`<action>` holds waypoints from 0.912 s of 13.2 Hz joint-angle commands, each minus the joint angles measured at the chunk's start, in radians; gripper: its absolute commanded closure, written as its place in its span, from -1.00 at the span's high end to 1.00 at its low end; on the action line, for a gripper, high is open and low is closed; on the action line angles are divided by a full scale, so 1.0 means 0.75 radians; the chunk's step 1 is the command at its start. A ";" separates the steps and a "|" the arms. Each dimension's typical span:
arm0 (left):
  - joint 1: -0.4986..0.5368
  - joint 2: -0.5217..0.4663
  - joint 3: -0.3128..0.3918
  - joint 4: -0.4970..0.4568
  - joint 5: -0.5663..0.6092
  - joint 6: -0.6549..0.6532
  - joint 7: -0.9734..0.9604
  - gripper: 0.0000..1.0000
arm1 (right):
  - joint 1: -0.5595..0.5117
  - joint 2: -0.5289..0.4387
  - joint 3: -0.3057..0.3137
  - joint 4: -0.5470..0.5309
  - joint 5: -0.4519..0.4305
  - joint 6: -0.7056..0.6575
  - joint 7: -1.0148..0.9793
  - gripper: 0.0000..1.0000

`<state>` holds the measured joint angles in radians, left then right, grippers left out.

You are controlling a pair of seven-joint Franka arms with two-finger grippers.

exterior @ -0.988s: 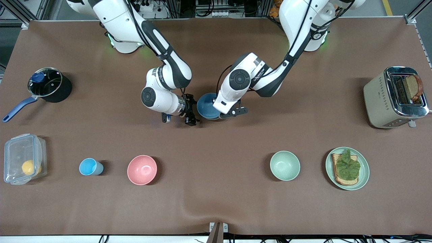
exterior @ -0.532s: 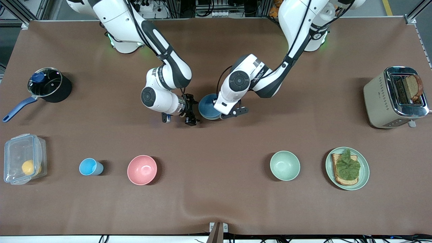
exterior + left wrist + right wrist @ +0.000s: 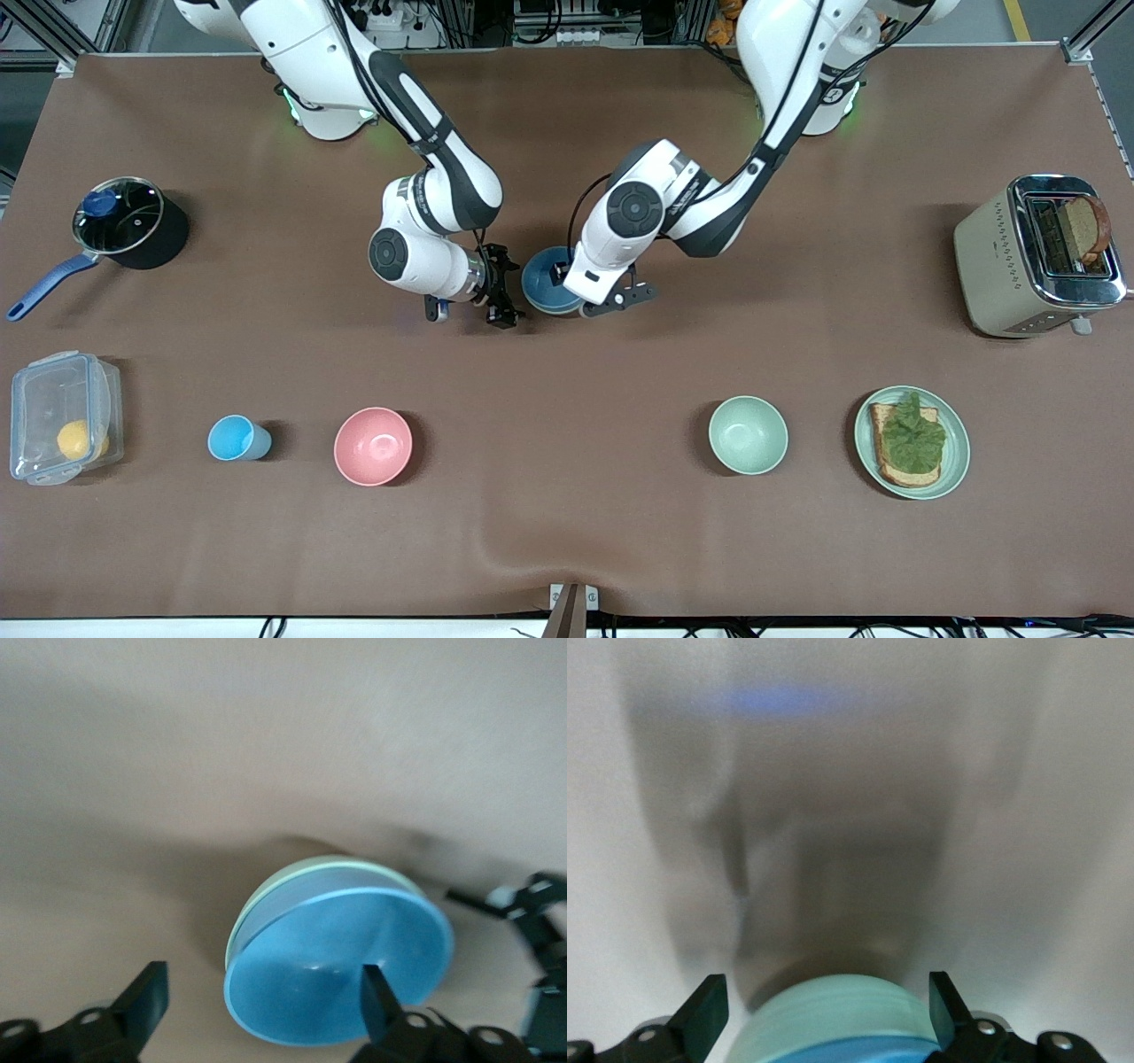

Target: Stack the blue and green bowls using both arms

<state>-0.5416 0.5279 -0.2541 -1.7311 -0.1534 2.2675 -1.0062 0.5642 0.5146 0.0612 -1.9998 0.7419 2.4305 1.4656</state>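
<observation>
The blue bowl (image 3: 545,283) sits nested inside the green bowl in the middle of the table. In the left wrist view the blue bowl (image 3: 328,974) shows a sage-green rim (image 3: 266,895) around it. The right wrist view shows the green bowl (image 3: 833,1014) with the blue bowl's rim (image 3: 850,1052) on top. The blue bowl hides the green bowl in the front view. My left gripper (image 3: 567,282) (image 3: 263,1005) is open, with one finger over the blue bowl's inside and one outside the rim. My right gripper (image 3: 505,299) (image 3: 826,1010) is open, low beside the stack, with the green bowl between its fingers.
Nearer the front camera stand a pale mint bowl (image 3: 748,434), a pink bowl (image 3: 373,446), a light-blue cup (image 3: 236,438) and a plate with toast (image 3: 955,461). A toaster (image 3: 1019,257) is at the left arm's end. A pot (image 3: 133,221) and a plastic box (image 3: 62,416) are at the right arm's end.
The left hand has shifted slightly toward the left arm's end, and the blue bowl has moved a little with it. The right arm has barely moved.
</observation>
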 commanded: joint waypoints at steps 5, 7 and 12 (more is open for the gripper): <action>0.268 -0.415 0.008 -0.003 0.206 -0.325 -0.012 1.00 | -0.114 -0.197 -0.206 -0.097 -0.174 -0.473 -0.391 1.00; 0.370 -0.473 0.001 0.058 0.254 -0.448 -0.002 1.00 | -0.122 -0.224 -0.290 -0.015 -0.350 -0.705 -0.400 1.00; 0.546 -0.512 0.005 0.244 0.237 -0.734 0.210 1.00 | -0.245 -0.230 -0.352 0.189 -0.621 -1.074 -0.597 1.00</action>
<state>-0.1800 0.1405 -0.2412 -1.5952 0.0140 1.7885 -0.9034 0.4404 0.3456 -0.2084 -1.9030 0.3352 1.6988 1.1032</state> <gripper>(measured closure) 0.000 0.000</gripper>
